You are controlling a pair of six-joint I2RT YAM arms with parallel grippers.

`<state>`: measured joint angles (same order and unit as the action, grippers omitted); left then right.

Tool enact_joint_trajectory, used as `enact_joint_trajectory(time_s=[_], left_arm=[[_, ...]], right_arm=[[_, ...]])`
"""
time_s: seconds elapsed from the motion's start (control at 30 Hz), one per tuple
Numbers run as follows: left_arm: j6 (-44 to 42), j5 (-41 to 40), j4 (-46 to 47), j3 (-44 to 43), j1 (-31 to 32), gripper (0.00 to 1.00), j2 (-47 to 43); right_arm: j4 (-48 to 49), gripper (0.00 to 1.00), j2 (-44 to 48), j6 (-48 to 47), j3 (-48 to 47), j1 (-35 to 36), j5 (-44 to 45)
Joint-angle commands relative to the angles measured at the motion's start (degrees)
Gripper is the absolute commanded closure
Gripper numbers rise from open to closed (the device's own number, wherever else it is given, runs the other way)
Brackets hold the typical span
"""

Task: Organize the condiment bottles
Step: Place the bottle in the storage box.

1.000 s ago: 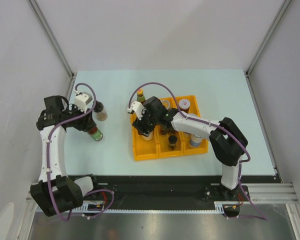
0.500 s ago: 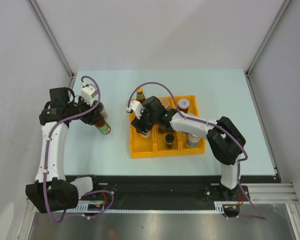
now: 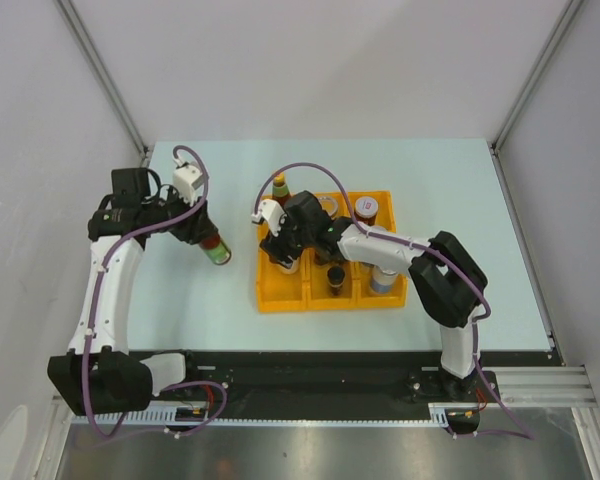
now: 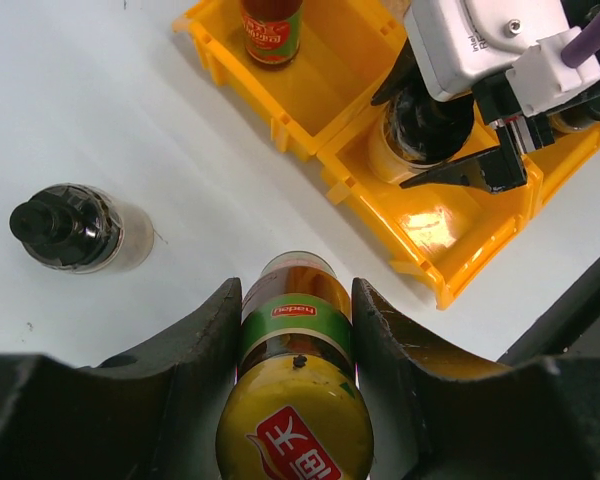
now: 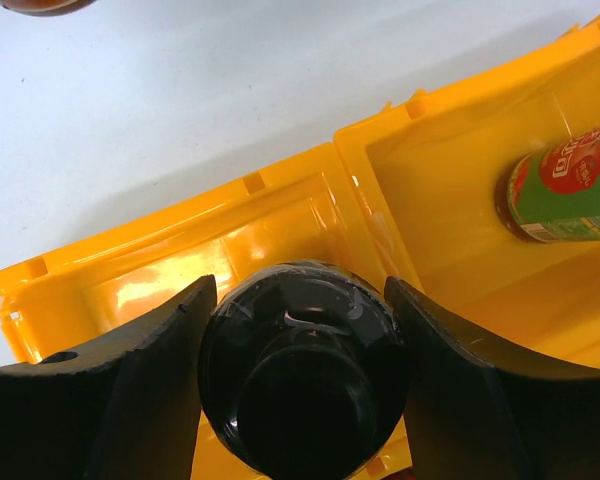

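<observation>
our left gripper (image 4: pixel 298 295), clenched on the green-banded sauce bottle (image 4: pixel 296 400), has swung inward — the yellow tray (image 4: pixel 430 225) now lies just ahead of it. our right gripper (image 5: pixel 298 300) clasps the black-capped jar (image 5: pixel 300 400) low inside a tray compartment beneath it — that one looks nearly placed.

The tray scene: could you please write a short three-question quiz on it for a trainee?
1. True or false: the left claw grips a green-labelled bottle.
2. The jar between the right claw's fingers is over: A) the tray; B) bare table; C) an arm base.
3. In the left wrist view, what colour is the cap of the loose jar on the table?
Key: 1 true; 2 A; 3 black.
</observation>
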<state>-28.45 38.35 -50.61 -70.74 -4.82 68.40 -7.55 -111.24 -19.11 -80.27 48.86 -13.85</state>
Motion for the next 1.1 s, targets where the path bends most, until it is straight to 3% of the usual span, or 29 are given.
enact_joint_trajectory(time_s=[0.0, 0.07, 0.17, 0.3, 0.57, 1.07], left_arm=[[1.5, 3.6, 5.4, -3.7, 1.1, 1.0, -1.2], [1.6, 3.7, 5.8, -3.3, 1.3, 1.0, -1.3], [1.6, 3.7, 6.3, -2.4, 1.6, 1.0, -1.4], [1.9, 3.6, 7.0, -1.5, 1.8, 1.0, -1.6], [2.4, 3.7, 7.5, -1.2, 2.4, 1.0, -1.6], [2.1, 3.0, 8.0, -0.1, 3.2, 1.0, -1.6]], right_arm=[[-3.3, 0.33, -5.1, 3.0, 1.3, -0.4, -3.9], [-2.2, 0.36, -5.2, 3.8, 1.6, -0.7, -4.6], [-0.8, 0.49, -4.5, 4.3, 1.6, -0.6, -4.0], [-0.5, 0.78, -3.2, 4.8, 1.6, -0.7, -4.0], [-2.0, 0.94, -0.9, 5.9, 1.6, -1.0, -7.5], [-2.6, 1.0, -1.2, 3.7, 2.7, 1.3, -9.6]])
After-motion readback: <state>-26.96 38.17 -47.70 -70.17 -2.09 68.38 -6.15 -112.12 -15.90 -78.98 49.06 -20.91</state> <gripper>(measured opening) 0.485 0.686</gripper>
